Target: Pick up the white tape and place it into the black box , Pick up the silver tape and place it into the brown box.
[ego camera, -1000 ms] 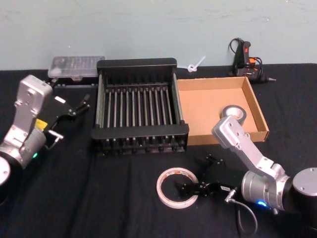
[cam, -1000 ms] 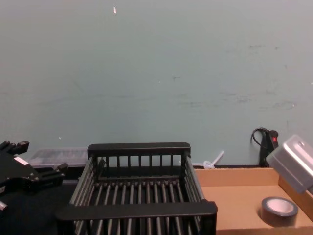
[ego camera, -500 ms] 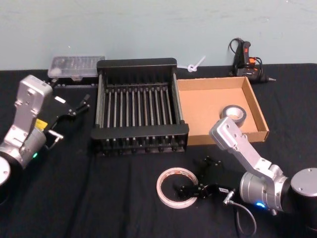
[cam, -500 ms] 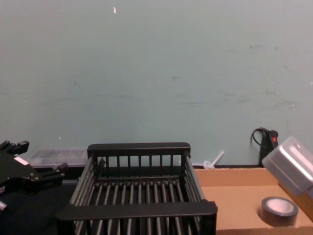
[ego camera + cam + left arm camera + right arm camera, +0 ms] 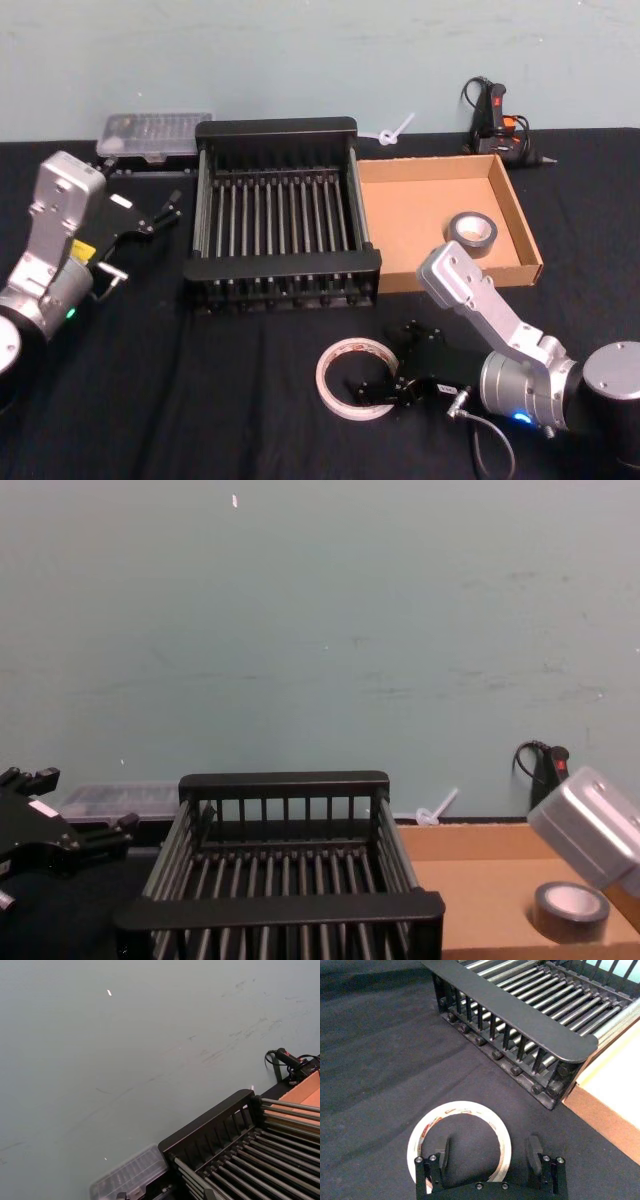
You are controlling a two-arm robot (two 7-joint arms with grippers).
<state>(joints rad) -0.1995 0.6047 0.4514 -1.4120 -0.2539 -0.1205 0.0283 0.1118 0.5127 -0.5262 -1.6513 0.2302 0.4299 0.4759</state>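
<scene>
The white tape [image 5: 356,378] [image 5: 460,1110] lies flat on the black cloth in front of the black box [image 5: 281,267] [image 5: 520,1016] [image 5: 280,908]. My right gripper [image 5: 386,367] [image 5: 490,1152] is open and straddles the ring's right wall, one finger inside the hollow and one outside. The silver tape [image 5: 471,231] [image 5: 570,908] lies in the brown box [image 5: 410,215] [image 5: 470,895] [image 5: 615,1105], right of the black box. My left gripper [image 5: 160,211] [image 5: 75,815] is parked open to the left of the black box.
A clear plastic case [image 5: 155,135] [image 5: 130,1177] sits behind the black box at the left. A glue gun [image 5: 495,118] [image 5: 548,770] and a white zip tie [image 5: 393,130] lie at the table's back edge. Bare black cloth stretches across the front left.
My right arm has shifted a little left and toward me, bringing the open fingers further over the white tape's wall. The tape and the left arm have not moved.
</scene>
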